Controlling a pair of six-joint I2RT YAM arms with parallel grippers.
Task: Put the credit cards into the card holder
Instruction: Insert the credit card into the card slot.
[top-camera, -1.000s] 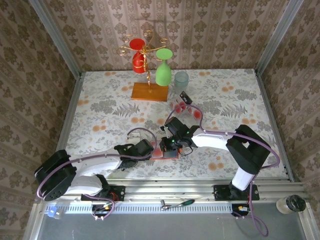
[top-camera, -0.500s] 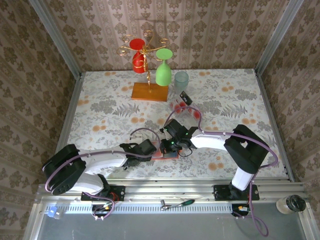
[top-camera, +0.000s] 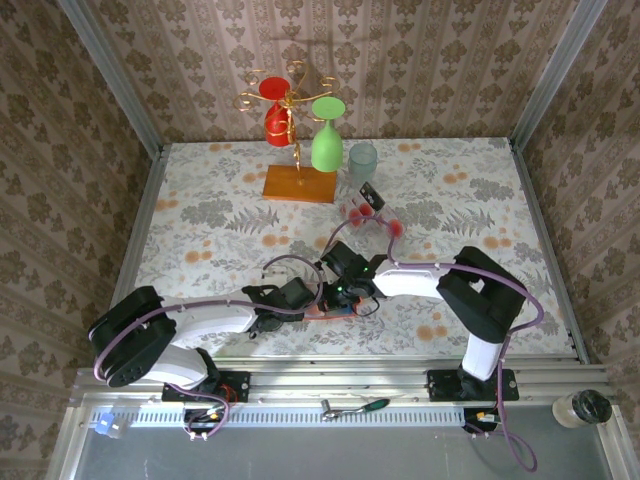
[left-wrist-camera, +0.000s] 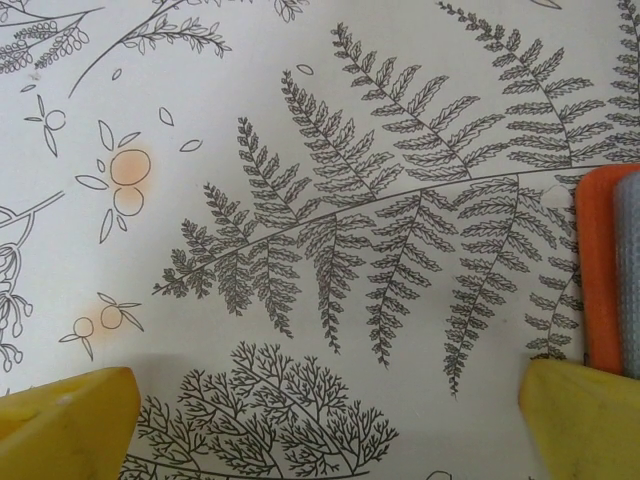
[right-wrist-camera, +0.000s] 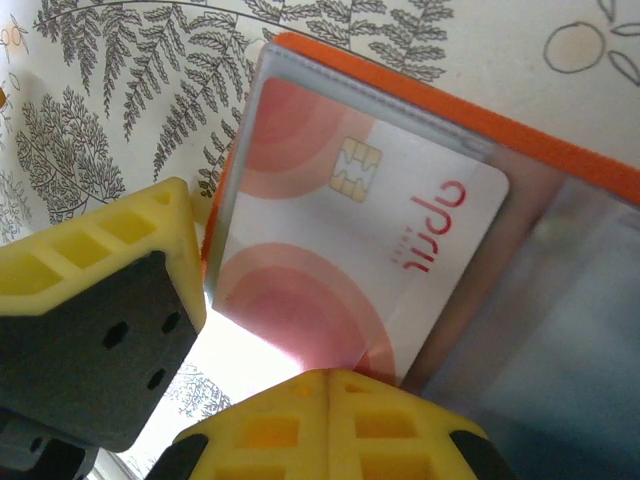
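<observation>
The orange card holder (top-camera: 341, 311) lies flat near the table's front edge, its clear sleeve facing up. One credit card (right-wrist-camera: 340, 250), white with red blobs and a chip, sits partly under that sleeve inside the orange rim (right-wrist-camera: 480, 112). My right gripper (right-wrist-camera: 331, 378) is shut, and its joined tips rest against the card's near edge. My left gripper (left-wrist-camera: 320, 430) hovers open over bare cloth just left of the holder (left-wrist-camera: 601, 270), its right fingertip (left-wrist-camera: 585, 412) beside the orange edge. More credit cards (top-camera: 366, 211) lie farther back on the table.
A gold glass rack (top-camera: 297, 120) on an orange wooden base (top-camera: 299, 184) stands at the back with red and green glasses. A pale tumbler (top-camera: 362, 160) is beside it. Both grippers (top-camera: 305, 297) (top-camera: 338, 292) crowd close together at the holder.
My left arm has barely moved, its open gripper still beside the holder. The right gripper has barely moved, staying shut over the holder.
</observation>
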